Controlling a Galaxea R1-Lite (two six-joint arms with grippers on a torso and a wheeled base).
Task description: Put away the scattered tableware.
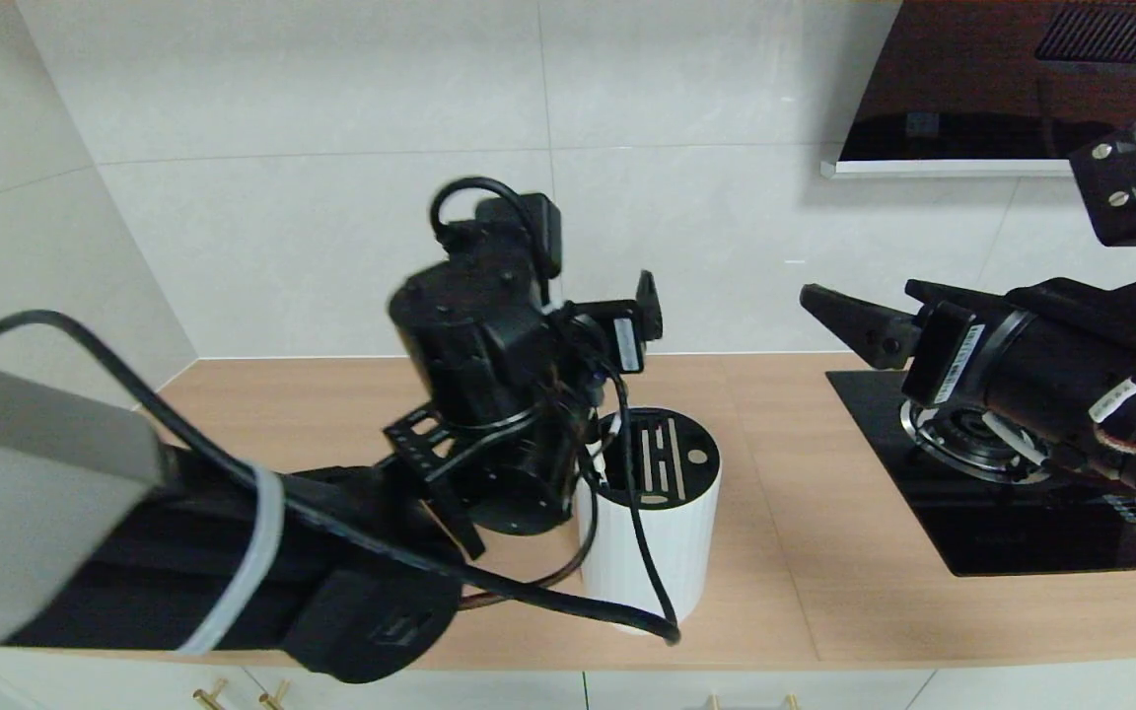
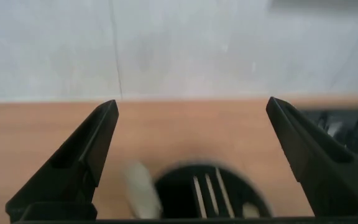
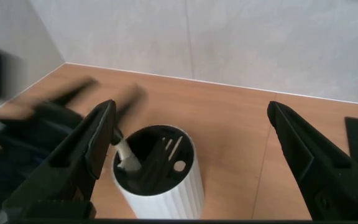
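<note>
A white ribbed utensil holder (image 1: pixel 652 537) with a black slotted top stands on the wooden counter (image 1: pixel 775 611). A white-handled utensil (image 2: pixel 142 190) sticks up out of the holder's (image 2: pixel 207 193) opening. My left gripper (image 2: pixel 191 104) hangs open above and to the front-left of the holder, with nothing between its fingers. In the right wrist view the same holder (image 3: pixel 160 177) and white handle (image 3: pixel 125 157) sit below my open, empty right gripper (image 3: pixel 190 109). One right finger (image 1: pixel 854 325) shows to the holder's right, well above the counter.
A black glass hob (image 1: pixel 1022 532) with a burner (image 1: pixel 962 439) lies on the counter at the right, under a dark range hood (image 1: pixel 1002 89). Tiled walls close off the back and left. Bare counter (image 1: pixel 262 394) lies left of the holder.
</note>
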